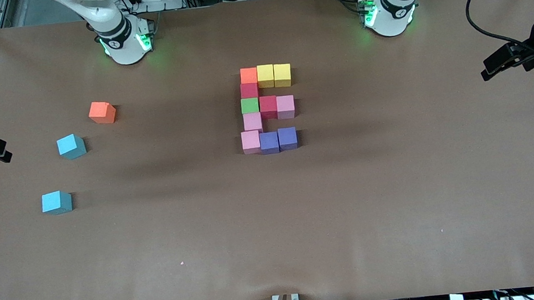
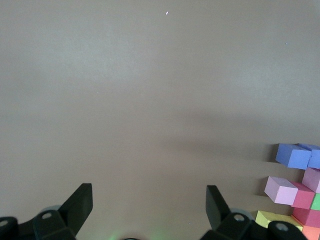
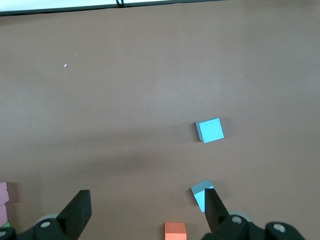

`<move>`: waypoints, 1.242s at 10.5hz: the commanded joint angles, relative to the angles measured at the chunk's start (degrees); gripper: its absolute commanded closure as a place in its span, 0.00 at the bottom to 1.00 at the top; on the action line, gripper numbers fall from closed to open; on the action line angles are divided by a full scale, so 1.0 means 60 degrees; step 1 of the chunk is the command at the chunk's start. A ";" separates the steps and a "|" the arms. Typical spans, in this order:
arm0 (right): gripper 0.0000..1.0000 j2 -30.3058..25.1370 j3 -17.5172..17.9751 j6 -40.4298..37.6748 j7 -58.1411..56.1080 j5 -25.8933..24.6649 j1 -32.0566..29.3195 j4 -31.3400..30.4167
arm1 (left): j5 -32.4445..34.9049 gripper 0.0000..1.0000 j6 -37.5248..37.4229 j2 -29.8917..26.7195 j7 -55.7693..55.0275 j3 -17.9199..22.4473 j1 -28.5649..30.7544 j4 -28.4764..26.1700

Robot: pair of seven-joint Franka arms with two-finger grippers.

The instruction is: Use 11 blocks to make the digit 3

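Eleven blocks stand pressed together near the middle of the table (image 1: 350,201), forming the digit 3 (image 1: 268,108), which reads like an E from the front camera. Its bar farthest from that camera is an orange block (image 1: 248,75) and two yellow blocks (image 1: 274,75). The column runs from the orange block through a red block (image 1: 249,90), a green block (image 1: 249,105) and a pink block (image 1: 252,121) to another pink block (image 1: 250,142) at the nearest corner. The middle bar adds a second red block (image 1: 268,106) and a third pink block (image 1: 285,106); the nearest bar adds two purple blocks (image 1: 278,139).

Well apart, toward the right arm's end of the table, lie a loose orange cube (image 1: 102,112) and two light-blue cubes (image 1: 71,146), one nearer the front camera than the other.

Both arms wait at the table's ends. The left gripper (image 2: 149,206) hovers over bare table with its fingers spread wide and nothing between them. The right gripper (image 3: 148,210) hangs above the loose cubes, likewise spread wide and empty.
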 commanded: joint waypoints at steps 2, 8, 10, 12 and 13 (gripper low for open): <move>0.00 -0.0060 -0.0010 -0.0081 0.0003 -0.0081 -0.0025 0.0060 | 0.0146 0.00 -0.0147 0.0087 0.0192 0.0032 -0.0019 0.0232; 0.00 -0.0031 -0.0039 -0.0037 -0.0026 0.0109 -0.0054 0.0060 | 0.0248 0.00 -0.0147 0.0029 0.0177 0.0047 -0.0019 0.0246; 0.00 -0.0001 -0.0025 -0.0008 -0.0012 0.0109 -0.0011 0.0060 | 0.0263 0.00 -0.0147 0.0043 0.0178 0.0061 -0.0019 0.0246; 0.00 0.0013 -0.0025 -0.0008 -0.0012 0.0109 -0.0010 0.0060 | 0.0263 0.00 -0.0161 0.0029 0.0178 0.0105 -0.0004 0.0232; 0.00 0.0013 -0.0025 -0.0008 -0.0012 0.0109 -0.0010 0.0060 | 0.0263 0.00 -0.0176 0.0029 0.0178 0.0120 -0.0004 0.0231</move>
